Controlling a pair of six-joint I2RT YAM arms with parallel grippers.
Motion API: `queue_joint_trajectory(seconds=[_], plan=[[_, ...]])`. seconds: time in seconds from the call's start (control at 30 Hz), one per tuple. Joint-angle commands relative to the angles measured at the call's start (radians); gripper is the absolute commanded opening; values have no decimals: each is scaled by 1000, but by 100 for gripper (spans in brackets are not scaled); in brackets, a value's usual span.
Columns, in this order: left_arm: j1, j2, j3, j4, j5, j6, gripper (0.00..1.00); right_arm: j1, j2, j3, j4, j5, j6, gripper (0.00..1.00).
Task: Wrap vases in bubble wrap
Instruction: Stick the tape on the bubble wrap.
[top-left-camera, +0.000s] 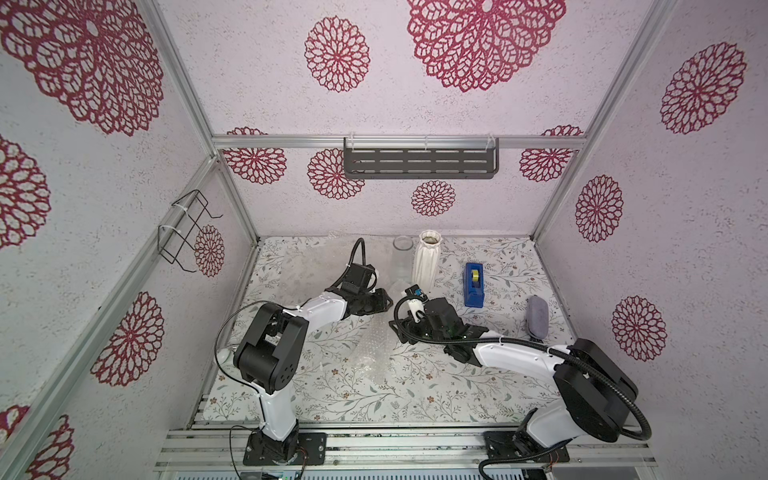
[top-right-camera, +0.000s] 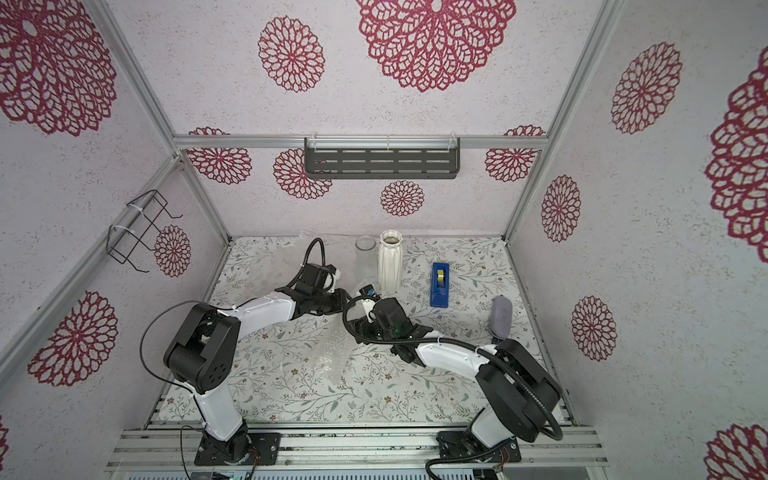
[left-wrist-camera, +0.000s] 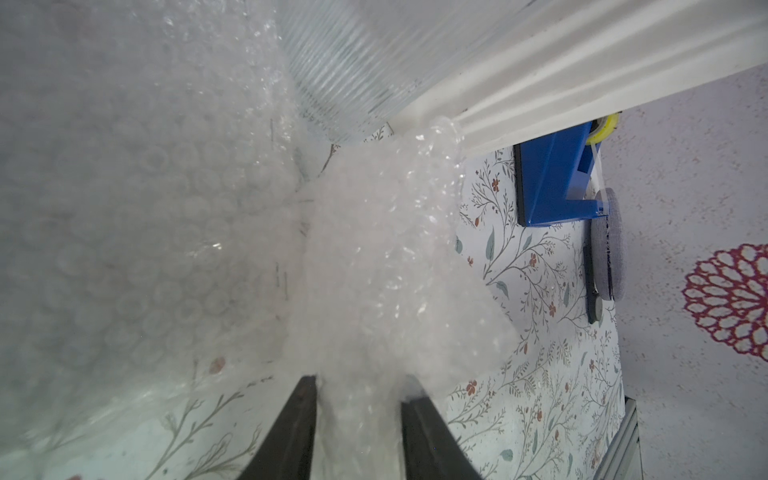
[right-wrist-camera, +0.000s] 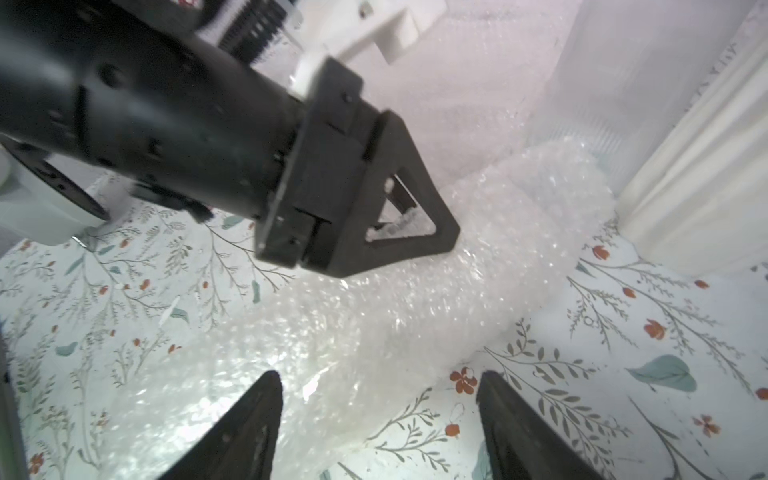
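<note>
Bubble wrap (left-wrist-camera: 374, 257), bunched, pinched in left end effector (left-wrist-camera: 359, 386)

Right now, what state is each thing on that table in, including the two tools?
left tool: shut on the bubble wrap
right tool: open, holding nothing
bubble wrap: spread loose on the table, bunched up in the left tool
clear glass vase: upright, unwrapped
white ribbed vase: upright, unwrapped
tape dispenser: standing, tape roll loaded
</note>
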Motion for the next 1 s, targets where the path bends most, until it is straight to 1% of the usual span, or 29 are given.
queue_joint_trajectory(seconds=[0.0, 0.13, 0.23, 0.43, 0.77, 0.97], plan=[[-23, 8, -19, -40, 18, -4, 36, -4, 26, 13, 1, 57, 31, 78], [-23, 7, -20, -39, 17, -7, 36, -1, 86, 57, 2, 14, 42, 79], [-25, 4, -25, -34, 18, -12, 36, 0, 125, 88, -5, 14, 52, 80], [-29, -2, -37, -25, 16, -20, 35, -1, 140, 112, -2, 34, 65, 84], [-34, 2, -42, -9, 14, -34, 34, 4, 193, 144, 10, -2, 89, 89], [-35, 0, -39, -20, 4, -33, 33, 7, 214, 161, -10, 12, 93, 93]])
